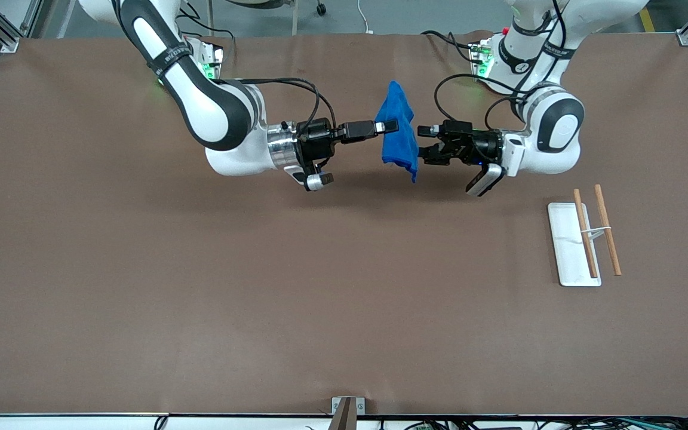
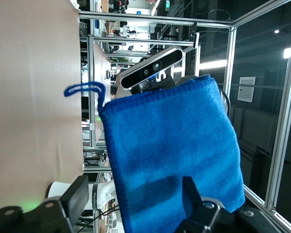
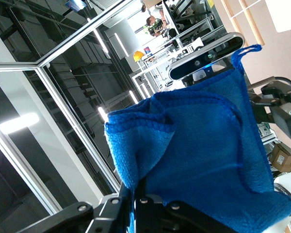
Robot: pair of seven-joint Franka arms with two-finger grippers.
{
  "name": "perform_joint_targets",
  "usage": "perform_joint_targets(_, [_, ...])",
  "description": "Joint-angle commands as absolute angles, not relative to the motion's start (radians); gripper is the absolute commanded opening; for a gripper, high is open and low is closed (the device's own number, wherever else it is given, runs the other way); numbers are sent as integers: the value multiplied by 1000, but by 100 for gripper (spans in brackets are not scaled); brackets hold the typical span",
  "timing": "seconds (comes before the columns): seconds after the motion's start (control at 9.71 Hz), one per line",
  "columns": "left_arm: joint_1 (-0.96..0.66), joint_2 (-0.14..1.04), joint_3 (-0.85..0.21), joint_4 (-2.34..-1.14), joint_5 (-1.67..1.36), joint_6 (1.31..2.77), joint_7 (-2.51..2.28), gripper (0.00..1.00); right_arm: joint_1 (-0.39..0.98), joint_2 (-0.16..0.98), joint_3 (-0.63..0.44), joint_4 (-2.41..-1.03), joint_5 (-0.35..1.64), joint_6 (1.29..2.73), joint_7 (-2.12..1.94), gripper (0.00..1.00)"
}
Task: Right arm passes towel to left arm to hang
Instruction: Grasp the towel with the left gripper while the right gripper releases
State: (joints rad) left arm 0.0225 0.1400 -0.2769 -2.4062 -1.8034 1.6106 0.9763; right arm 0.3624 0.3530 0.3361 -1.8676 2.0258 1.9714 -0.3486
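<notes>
Towel (image 1: 398, 131) hanging in air over table (image 1: 141, 286) centre, pinched by right gripper (image 1: 387, 126), left gripper (image 1: 426, 145) just beside towel w/ fingers apart, tray (image 1: 568, 251) w/ sticks (image 1: 608, 237) near left arm's end.

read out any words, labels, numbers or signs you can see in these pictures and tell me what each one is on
No text here can be read with confidence.
Black band around the left arm: white lettering, too small to read.
Signs on the wall in the left wrist view: blurred, unreadable.
The towel, held up by the right gripper facing the left gripper, carries no text; nor does the white tray.
</notes>
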Motion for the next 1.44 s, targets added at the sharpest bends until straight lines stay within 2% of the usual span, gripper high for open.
perform_joint_targets(0.0, [32,141,-284,-2434,-1824,1631,1011,34,364,350,339,-1873,2060,1963,-374,0])
perform_joint_targets(0.1, [40,130,-284,-2434,-1825,1631,1011,14,364,350,339,-1873,2060,1963,-374,0])
perform_joint_targets(0.21, [51,123,-282,-2433,-1825,1631,1009,0,364,350,341,-1873,2060,1963,-374,0])
perform_joint_targets(0.72, [55,86,-243,-2418,-1772,1632,997,0,361,350,339,-1873,2060,1963,-373,0])
perform_joint_targets(0.82, [52,83,-207,-2390,-1685,1635,986,0,354,348,337,-1876,2057,1968,-368,63])
perform_joint_targets(0.93, [52,77,-175,-2375,-1624,1634,965,0,347,333,333,-1884,2040,1977,-367,100])
perform_joint_targets(1.03, [52,69,-158,-2353,-1573,1635,944,0,300,312,331,-1905,1945,1985,-359,100])
perform_joint_targets(1.34, [48,77,-52,-2202,-1236,1637,830,0,116,214,331,-1925,1413,1974,-91,100])
